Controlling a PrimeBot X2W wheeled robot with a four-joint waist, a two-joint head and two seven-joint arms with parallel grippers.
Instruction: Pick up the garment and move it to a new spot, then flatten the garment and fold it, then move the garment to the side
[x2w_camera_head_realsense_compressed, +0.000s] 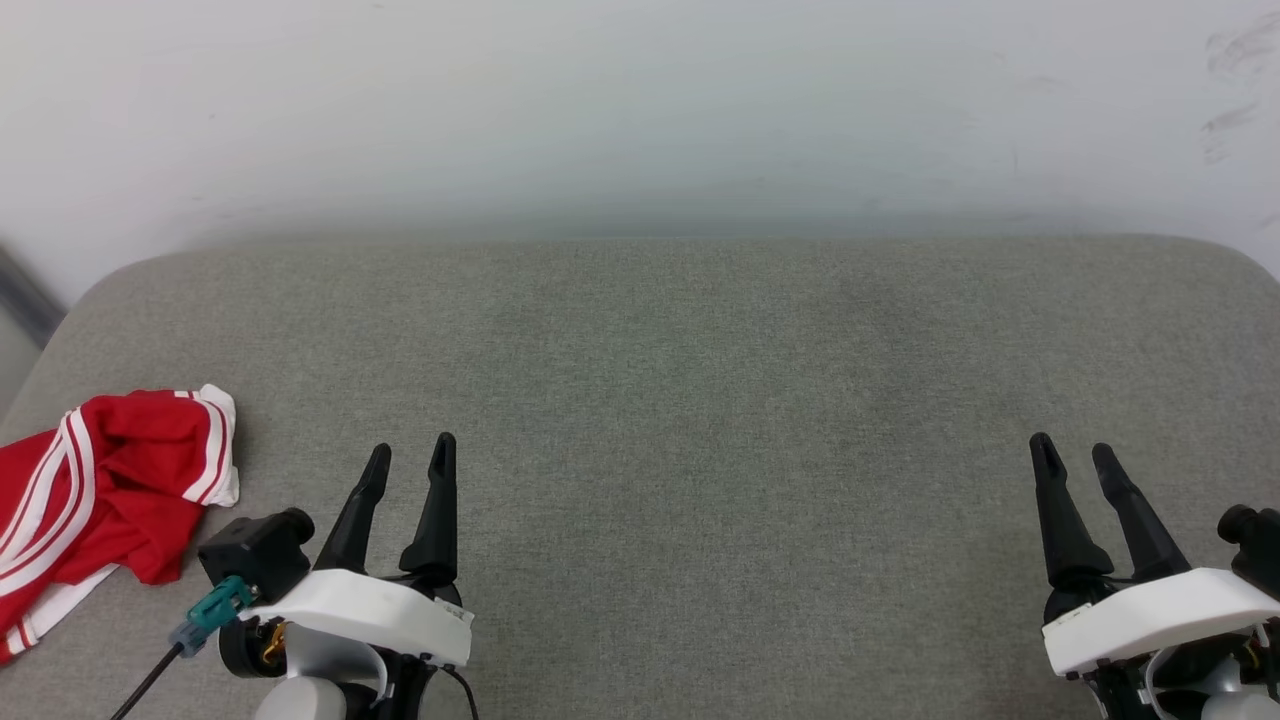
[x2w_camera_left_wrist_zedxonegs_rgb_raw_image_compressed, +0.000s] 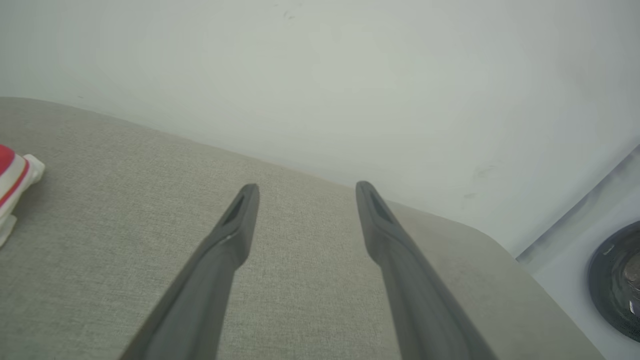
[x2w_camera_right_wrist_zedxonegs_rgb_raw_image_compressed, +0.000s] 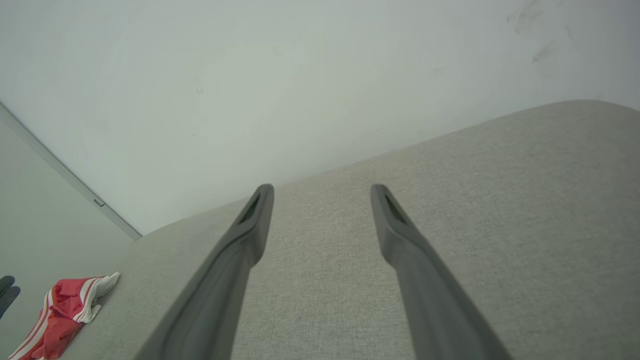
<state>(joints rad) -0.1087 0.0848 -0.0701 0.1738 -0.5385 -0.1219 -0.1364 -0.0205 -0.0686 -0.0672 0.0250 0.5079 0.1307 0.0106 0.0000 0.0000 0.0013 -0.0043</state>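
Garment (x2w_camera_head_realsense_compressed: 95, 490) lies bunched at the lower left of the head view, on the grey woven surface (x2w_camera_head_realsense_compressed: 700, 400) close to that surface's rounded left edge. It is red soft fabric, crumpled into folds, with white stripes running in curved bands across it and a white cuff-like end turned toward the middle of the frame. Part of it is cut off by the frame's left border, so its full outline cannot be told. The left wrist view catches only its red-and-white tip (x2w_camera_left_wrist_zedxonegs_rgb_raw_image_compressed: 12, 172) at the left border; the right wrist view shows it small at the lower left (x2w_camera_right_wrist_zedxonegs_rgb_raw_image_compressed: 65, 310), near the surface's corner.

The left gripper (x2w_camera_head_realsense_compressed: 412, 447) stands at the lower left of the head view, just beside the garment but apart from it, its two dark fingers spread with a clear gap and nothing between them (x2w_camera_left_wrist_zedxonegs_rgb_raw_image_compressed: 307, 187). The right gripper (x2w_camera_head_realsense_compressed: 1070, 447) sits at the lower right, well apart from the garment, likewise parted and empty (x2w_camera_right_wrist_zedxonegs_rgb_raw_image_compressed: 322, 189).

Between the two grippers and above them in the frame, the grey surface runs bare up to its back edge, where it meets a pale wall (x2w_camera_head_realsense_compressed: 640, 100). Both back corners are rounded.
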